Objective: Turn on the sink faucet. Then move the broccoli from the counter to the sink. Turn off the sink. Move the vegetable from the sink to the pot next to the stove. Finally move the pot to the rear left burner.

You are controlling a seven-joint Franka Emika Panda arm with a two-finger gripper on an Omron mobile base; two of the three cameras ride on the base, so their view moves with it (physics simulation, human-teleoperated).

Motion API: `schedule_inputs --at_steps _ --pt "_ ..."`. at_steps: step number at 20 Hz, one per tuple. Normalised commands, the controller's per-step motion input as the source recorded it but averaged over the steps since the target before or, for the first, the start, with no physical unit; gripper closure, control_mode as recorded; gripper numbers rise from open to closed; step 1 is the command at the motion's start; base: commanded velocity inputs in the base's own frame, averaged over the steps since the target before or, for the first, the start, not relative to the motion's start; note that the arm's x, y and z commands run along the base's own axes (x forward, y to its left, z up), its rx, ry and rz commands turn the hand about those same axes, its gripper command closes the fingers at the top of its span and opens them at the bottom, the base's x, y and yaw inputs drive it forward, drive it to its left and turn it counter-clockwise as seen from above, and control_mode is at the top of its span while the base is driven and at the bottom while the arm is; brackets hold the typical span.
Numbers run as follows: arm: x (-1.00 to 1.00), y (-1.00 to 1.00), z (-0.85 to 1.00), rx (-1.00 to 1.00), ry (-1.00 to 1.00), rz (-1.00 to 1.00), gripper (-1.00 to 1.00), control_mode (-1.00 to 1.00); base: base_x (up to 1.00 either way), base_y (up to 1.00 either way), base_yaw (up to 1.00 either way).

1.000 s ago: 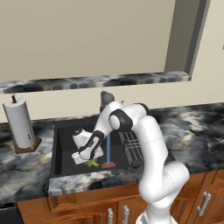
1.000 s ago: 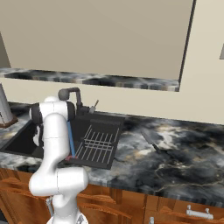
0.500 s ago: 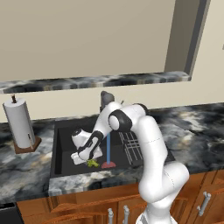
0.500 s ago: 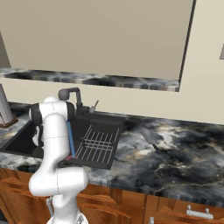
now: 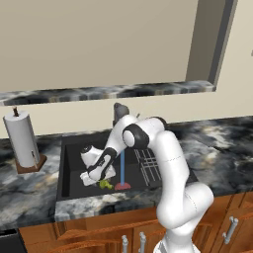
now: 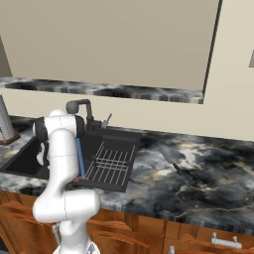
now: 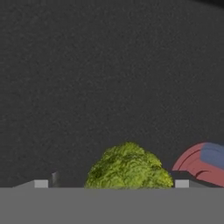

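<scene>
From the left base view, the arm reaches down into the dark sink (image 5: 69,168), and the tool (image 5: 95,179) sits low over the basin floor with the broccoli (image 5: 105,184) just beside its tip, a small green lump next to the red foot of a blue water stream (image 5: 121,170) that falls from the faucet (image 5: 120,111). The broccoli seems to rest on the basin floor, so the step in hand is most likely letting go and drawing clear; the water is on, and shutting it off comes next. A paper towel roll (image 5: 21,141) stands well off on the counter (image 5: 29,192) to the left. From the right base view, the arm's upper links hide the basin, but the faucet (image 6: 81,106) with its handle, and the dish rack (image 6: 111,161) beside the stream, are plain to see; a lift straight up before swinging toward the faucet would likely avoid clipping the spout or the rack. In the hand view, the fingertips (image 7: 41,183) stand wide apart either side of the broccoli (image 7: 129,168), not pressing on it, with the red splash base close at one side; backing straight out should keep the vegetable from being nudged.
</scene>
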Motion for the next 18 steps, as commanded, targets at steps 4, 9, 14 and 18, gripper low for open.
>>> schedule_inputs --at_steps 4,9,14,18 --pt "-0.14 0.00 0.05 0.00 -0.04 0.00 -1.00 -1.00 0.00 0.00 0.00" --pt "-0.25 0.00 0.22 0.00 -0.10 -0.02 -1.00 -1.00 0.00 0.00 0.00" --pt "-0.22 0.00 0.31 0.00 -0.12 -0.04 -1.00 -1.00 0.00 0.00 0.00" --pt "-0.18 0.00 0.46 0.00 -0.13 -0.05 -1.00 -1.00 0.00 0.00 0.00"
